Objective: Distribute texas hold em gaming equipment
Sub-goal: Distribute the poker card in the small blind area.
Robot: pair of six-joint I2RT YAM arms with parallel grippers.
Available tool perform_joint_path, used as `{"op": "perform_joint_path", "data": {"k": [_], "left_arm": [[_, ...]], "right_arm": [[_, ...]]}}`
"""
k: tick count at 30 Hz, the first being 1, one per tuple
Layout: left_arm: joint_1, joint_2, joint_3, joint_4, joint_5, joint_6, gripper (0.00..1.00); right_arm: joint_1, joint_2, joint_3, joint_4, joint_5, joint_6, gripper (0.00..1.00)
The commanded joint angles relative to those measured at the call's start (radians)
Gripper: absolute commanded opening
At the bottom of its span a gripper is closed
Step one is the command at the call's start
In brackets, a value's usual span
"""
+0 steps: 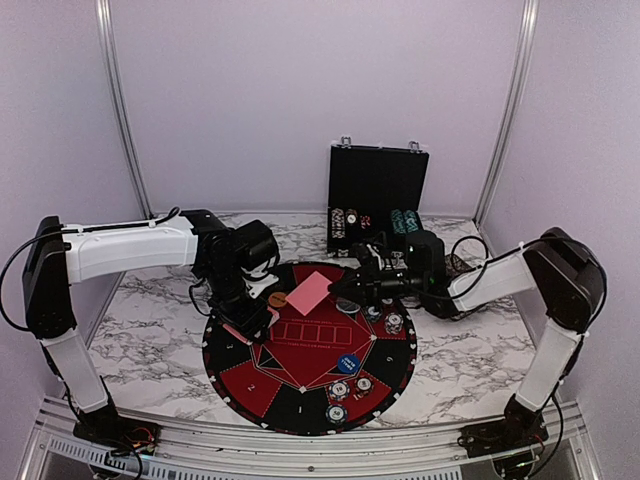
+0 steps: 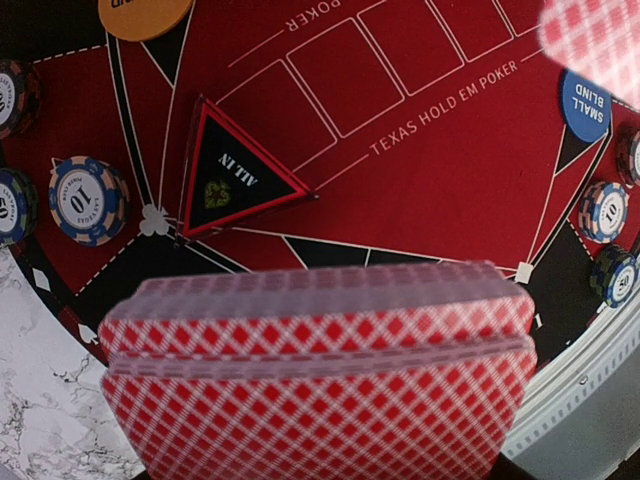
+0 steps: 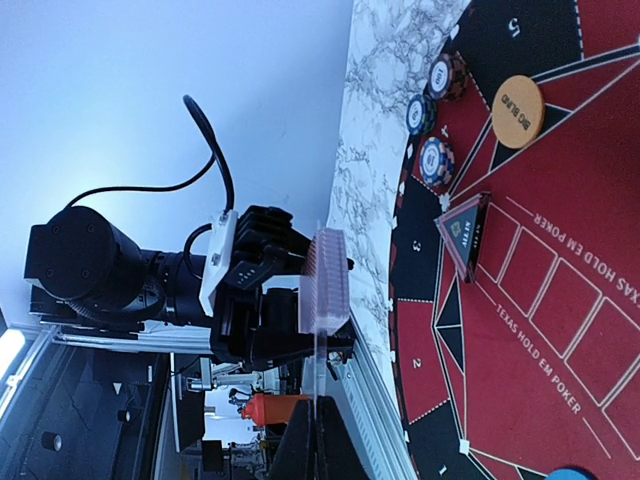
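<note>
The left end effector [image 1: 248, 322] pinches the card deck [image 2: 320, 380] over the left edge of the mat [image 1: 300, 358]; slack pressure would spill it. The right end effector [image 1: 342, 291] pinches one card [image 1: 310, 293], which could flutter astray.

Your left arm [image 1: 130, 248] reaches from the left edge of the frame toward the centre with its wrist bent down. The left end effector [image 1: 247, 320] is clamped partway around a deck of cards [image 2: 320, 385]. Your right arm [image 1: 495, 280] stretches leftward from the right edge. The right end effector [image 1: 342, 290] is pinched tight on a single card [image 1: 310, 292].
</note>
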Motion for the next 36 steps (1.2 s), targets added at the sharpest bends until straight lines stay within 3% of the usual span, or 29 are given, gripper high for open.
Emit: {"op": "perform_joint_path", "data": {"k": [1,17,26,36], "left_arm": [[0.009,-0.033,0.008,0.008,-0.004,0.017,0.54],[0.010,-0.025,0.009,0.008,0.000,0.033,0.54],[0.012,-0.017,0.020,0.008,0.003,0.047,0.53],[0.014,-0.006,0.030,0.007,0.013,0.049,0.53]], "right_arm": [[-0.023,-0.061,-0.051,0.034,0.019,0.003,0.00],[-0.090,-0.316,-0.328,-0.072,0.057,-0.039,0.00],[-0.120,-0.537,-0.497,-0.267,0.116,-0.079,0.00],[-0.156,-0.716,-0.669,-0.291,0.179,-0.006,0.00]]}}
